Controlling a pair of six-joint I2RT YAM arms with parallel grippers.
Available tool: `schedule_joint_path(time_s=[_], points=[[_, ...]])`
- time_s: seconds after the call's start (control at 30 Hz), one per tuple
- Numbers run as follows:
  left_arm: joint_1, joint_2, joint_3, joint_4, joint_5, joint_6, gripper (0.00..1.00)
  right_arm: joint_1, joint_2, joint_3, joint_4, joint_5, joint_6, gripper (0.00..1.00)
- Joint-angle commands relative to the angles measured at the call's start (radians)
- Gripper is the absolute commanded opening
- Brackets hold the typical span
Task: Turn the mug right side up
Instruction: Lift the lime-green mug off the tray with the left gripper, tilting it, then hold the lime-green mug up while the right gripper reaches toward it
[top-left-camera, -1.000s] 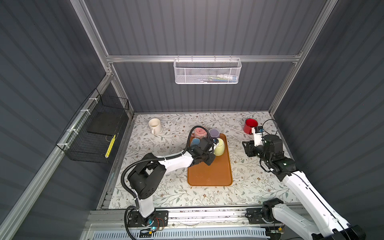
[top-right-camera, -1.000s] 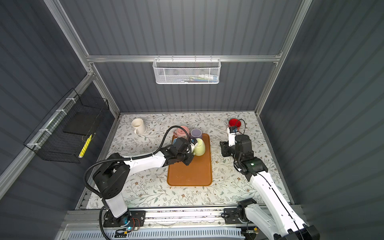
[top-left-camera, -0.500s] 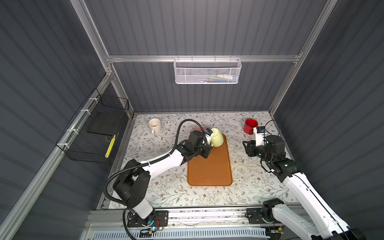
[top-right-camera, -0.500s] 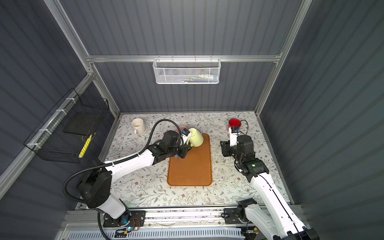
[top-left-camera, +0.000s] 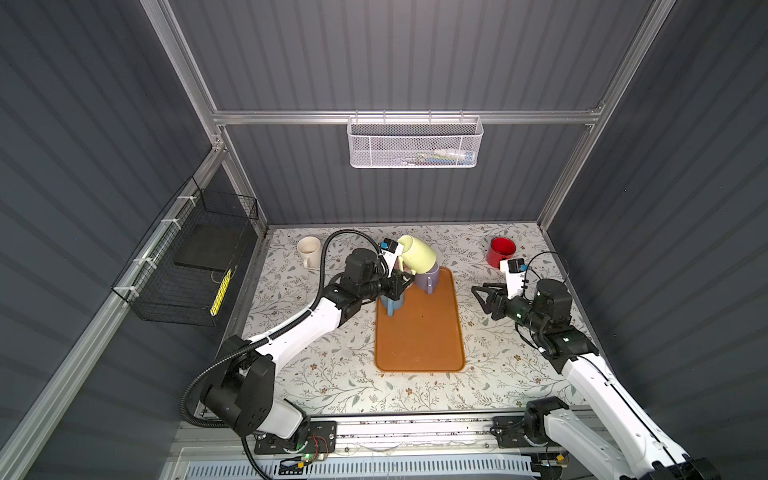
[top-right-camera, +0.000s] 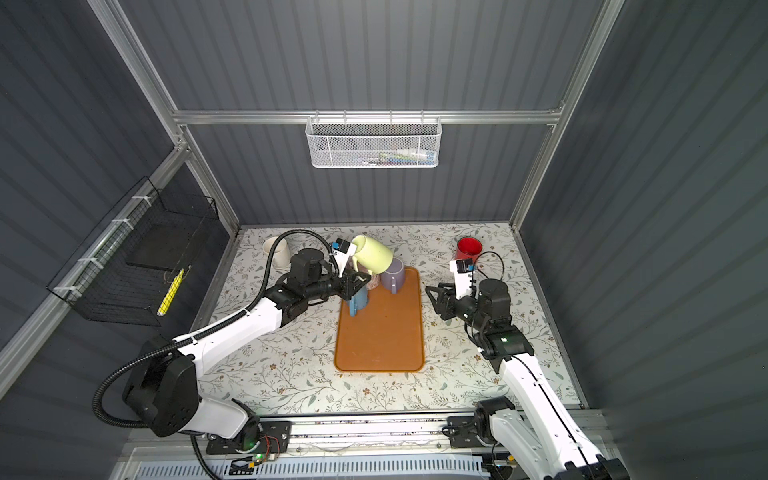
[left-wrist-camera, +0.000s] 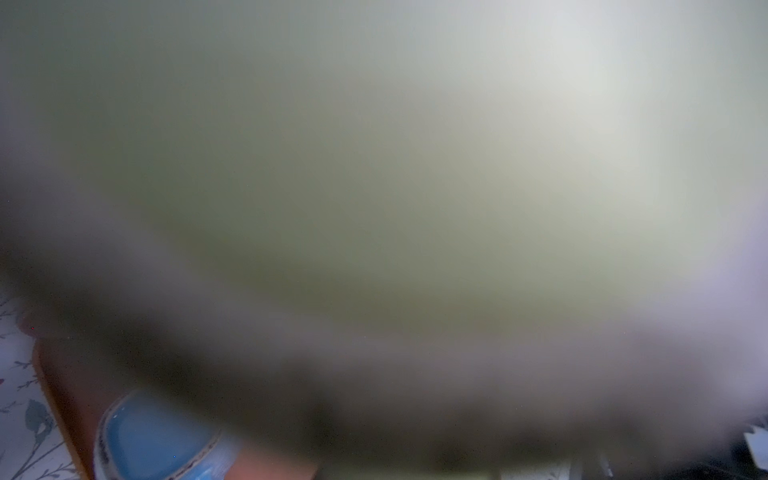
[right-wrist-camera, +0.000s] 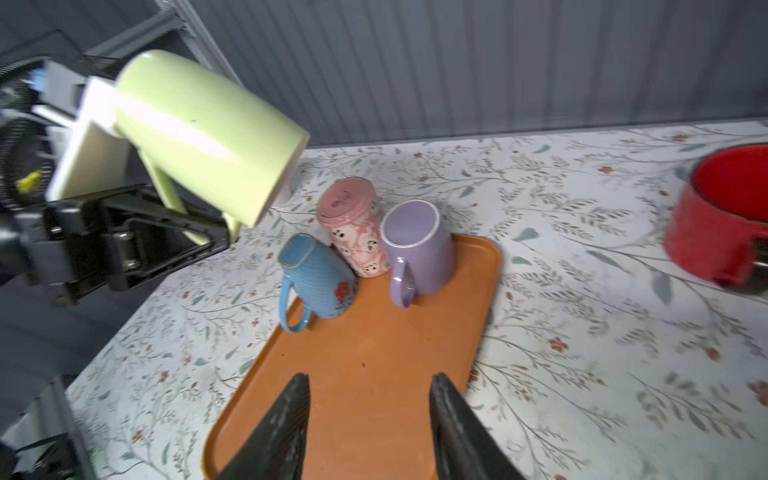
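Note:
A pale green mug (top-left-camera: 417, 253) (top-right-camera: 372, 253) hangs tilted on its side above the far end of the orange tray (top-left-camera: 419, 340) (right-wrist-camera: 365, 332). My left gripper (top-left-camera: 405, 276) (top-right-camera: 359, 277) (right-wrist-camera: 208, 239) is shut on its handle. Seen from the right wrist, the mug (right-wrist-camera: 203, 133) slopes down toward the other mugs. The left wrist view is filled by the blurred green mug (left-wrist-camera: 374, 166), and its jaws are hidden. My right gripper (top-left-camera: 479, 298) (top-right-camera: 432, 299) (right-wrist-camera: 368, 376) stands open and empty just right of the tray, off the surface.
On the tray's far end a blue mug (right-wrist-camera: 318, 282), a pink patterned mug (right-wrist-camera: 353, 226) and a purple mug (right-wrist-camera: 419, 245) stand upside down. A red mug (top-left-camera: 500, 251) stands upright at the back right, a cream mug (top-left-camera: 308, 249) at the back left. A black wire basket (top-left-camera: 187, 270) hangs on the left wall.
The left gripper has lifted the green mug off the tray, up and toward the back, and tipped it onto its side. The right arm has barely moved.

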Motion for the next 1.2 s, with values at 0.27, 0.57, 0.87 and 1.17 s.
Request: schedule_joint_path(time_s=[0.27, 0.57, 0.87, 1.17], points=[[0.028, -0.036, -0.037, 0.314, 0.2, -0.207, 0.0, -0.002, 0.154, -0.063, 0.539, -0.325, 0.187, 0.49], [0.028, -0.037, -0.058, 0.409, 0.248, -0.303, 0.0, 0.029, 0.32, -0.026, 0.78, -0.405, 0.286, 0.5], [0.028, -0.01, -0.056, 0.468, 0.291, -0.365, 0.0, 0.075, 0.438, 0.05, 0.893, -0.404, 0.313, 0.5], [0.028, -0.014, -0.042, 0.438, 0.307, -0.367, 0.0, 0.107, 0.518, 0.109, 0.988, -0.41, 0.347, 0.51]])
